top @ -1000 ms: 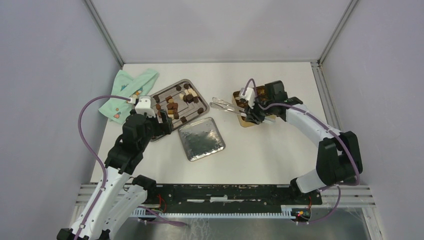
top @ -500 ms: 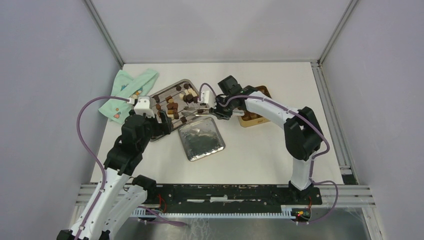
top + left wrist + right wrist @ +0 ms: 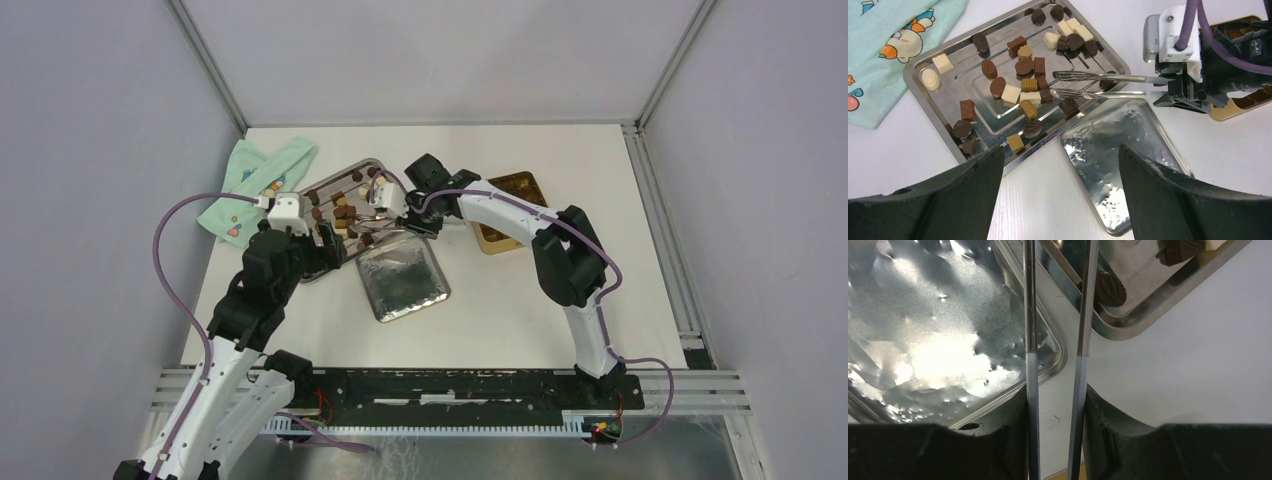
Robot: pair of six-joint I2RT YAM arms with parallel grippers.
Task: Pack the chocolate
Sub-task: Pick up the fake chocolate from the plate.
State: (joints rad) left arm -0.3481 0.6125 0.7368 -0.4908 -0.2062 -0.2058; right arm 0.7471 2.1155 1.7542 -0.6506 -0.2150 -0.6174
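Observation:
The chocolate (image 3: 345, 210) (image 3: 1020, 82) lies as many small dark, light brown and cream pieces in a steel tray (image 3: 318, 186) (image 3: 913, 75). My right gripper (image 3: 415, 215) (image 3: 1055, 395) is shut on a pair of metal tongs (image 3: 1098, 85) (image 3: 1029, 315), whose two arms run between its fingers. The tongs' tips stand apart over the tray's middle, beside brown pieces, with nothing pinched between them. My left gripper (image 3: 330, 245) (image 3: 1058, 150) hangs open over the table at the tray's near edge, with nothing in it.
A silver lid (image 3: 403, 278) (image 3: 1128, 150) (image 3: 923, 340) lies inside-up just right of the tray. The gold tin (image 3: 520, 185) sits further right, behind my right arm. A mint printed cloth (image 3: 255, 180) (image 3: 893, 35) lies left of the tray.
My right arm has swung left with the tongs, from over the gold tin to over the steel tray. The left arm has not moved.

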